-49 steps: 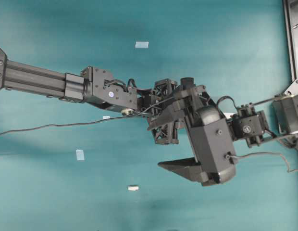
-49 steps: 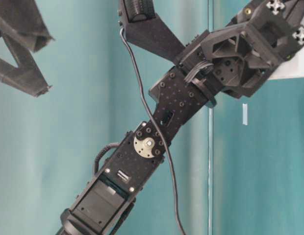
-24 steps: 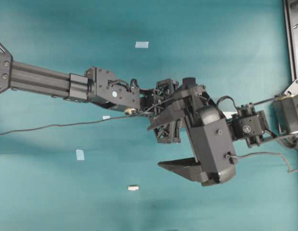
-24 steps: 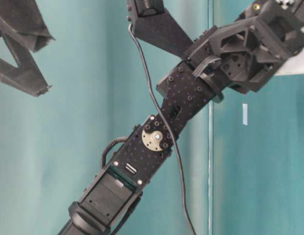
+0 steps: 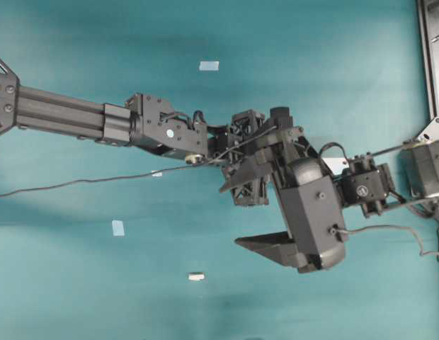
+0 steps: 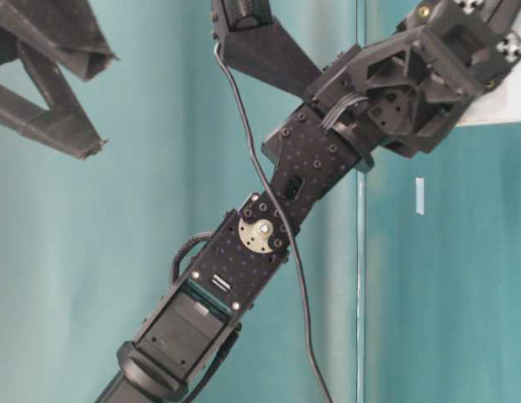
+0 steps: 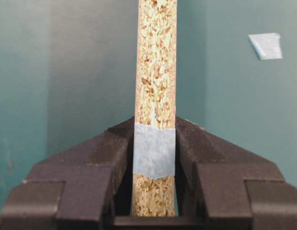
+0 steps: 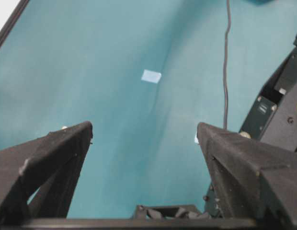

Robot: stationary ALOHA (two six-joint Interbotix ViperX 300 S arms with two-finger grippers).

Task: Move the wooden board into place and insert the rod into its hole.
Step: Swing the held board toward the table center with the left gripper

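The left gripper (image 7: 153, 158) clamps its jaws on the wooden board (image 7: 156, 72), held edge-on above the teal table (image 5: 78, 283). The right gripper (image 8: 143, 139), jaws wide apart and holding nothing, hangs beside it, crowding the centre. The rod (image 5: 196, 276) lies alone near the front edge, with tape patches (image 5: 208, 66) scattered about.

A teal table (image 5: 78, 269) carries pale-blue tape patches (image 5: 118, 227) and the rod (image 5: 196, 276).
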